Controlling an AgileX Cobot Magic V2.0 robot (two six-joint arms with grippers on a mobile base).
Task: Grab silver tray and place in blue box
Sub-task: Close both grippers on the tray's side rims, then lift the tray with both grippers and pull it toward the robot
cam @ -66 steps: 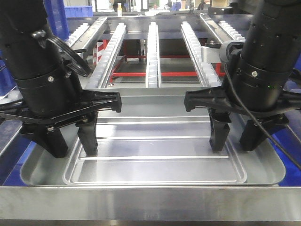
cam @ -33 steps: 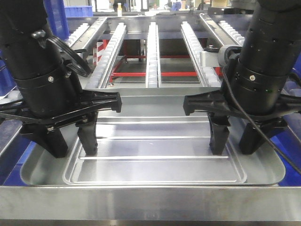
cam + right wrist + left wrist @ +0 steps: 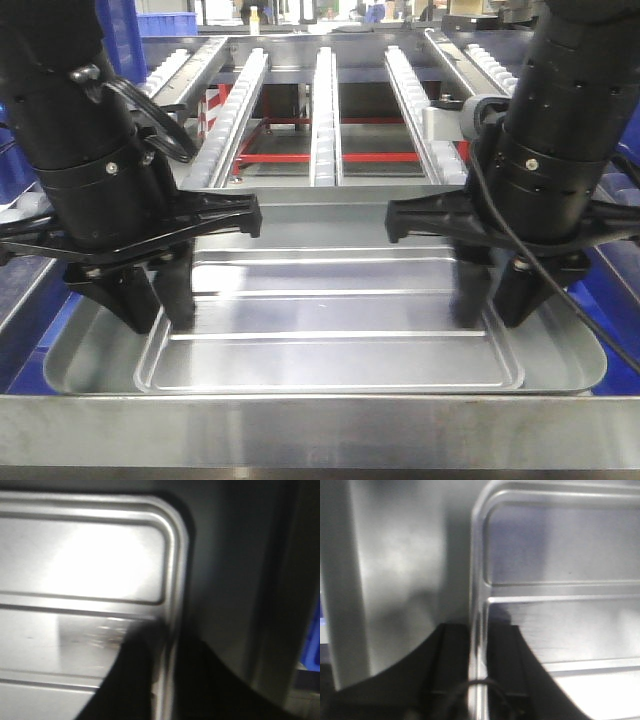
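The silver tray (image 3: 330, 312) lies flat in front of me, its two long ridges running left to right. It rests inside a wider silver pan (image 3: 80, 365). My left gripper (image 3: 155, 300) is shut on the tray's left rim (image 3: 476, 580), one black finger on each side of it. My right gripper (image 3: 495, 298) straddles the right rim (image 3: 176, 570) the same way, its fingers blurred and pressed to the rim. In the wrist views, the left gripper (image 3: 479, 680) and the right gripper (image 3: 167, 680) each show the rim running between the jaws. Strips of blue plastic (image 3: 612, 300) beside the pan may be the blue box; most is hidden.
A steel bar (image 3: 320, 430) crosses the near edge below the pan. Behind the tray, roller conveyor rails (image 3: 325, 100) run away from me over a red frame (image 3: 290, 157). Blue crates (image 3: 165, 25) stand at the far left.
Both grippers have closed: the fingers of each drew together across the tray's side rims. The right arm shifted slightly left. The tray lies where it was.
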